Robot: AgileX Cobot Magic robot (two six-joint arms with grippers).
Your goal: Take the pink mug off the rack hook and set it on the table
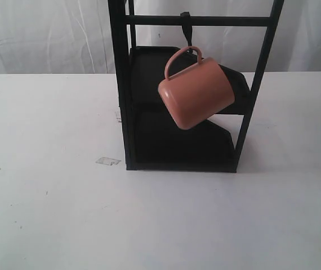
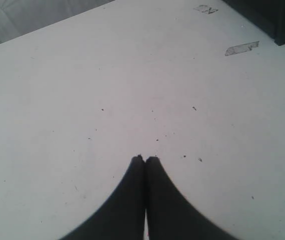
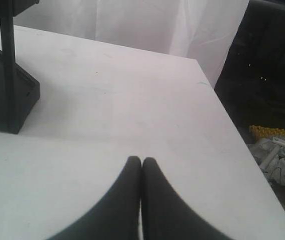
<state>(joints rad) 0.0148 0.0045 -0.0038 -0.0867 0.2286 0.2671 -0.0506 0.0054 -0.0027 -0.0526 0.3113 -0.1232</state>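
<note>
- Worktop (image 1: 48, 214): white and flat, bare under both pairs of fingers. There is open room beyond each pair's tips, so I judge it can take the mug later.
- Rack (image 1: 121, 101): tall black frame standing upright on the worktop. Its base corner sits well beyond the left fingers' tips and well beyond the right fingers' tips, off to one side of them. Its height is what keeps the mug off the surface.
- Pink mug (image 1: 197, 93): hangs by its loop handle and tilts because the body's weight swings below the handle. It is in front of the rack's slanted trays and clear of the worktop. Neither wrist view shows it, so it is well apart from both pairs of fingers. Task not started, by my read.
- Left fingers (image 2: 142, 167): pressed together, nothing between them, over bare worktop.
- Right fingers (image 3: 138, 167): likewise closed and empty. They look like the nearer pair to the rack, though that is hard to judge. Either pair would have to open before taking the mug.
- Rack hook (image 1: 186, 25): small and black, drops from the top crossbar and runs through the handle loop. The mug likely needs lifting up and off.
- Tape scrap (image 2: 241, 48): clear bit lying flat, well beyond the left fingers' tips, just beside the rack base.
</note>
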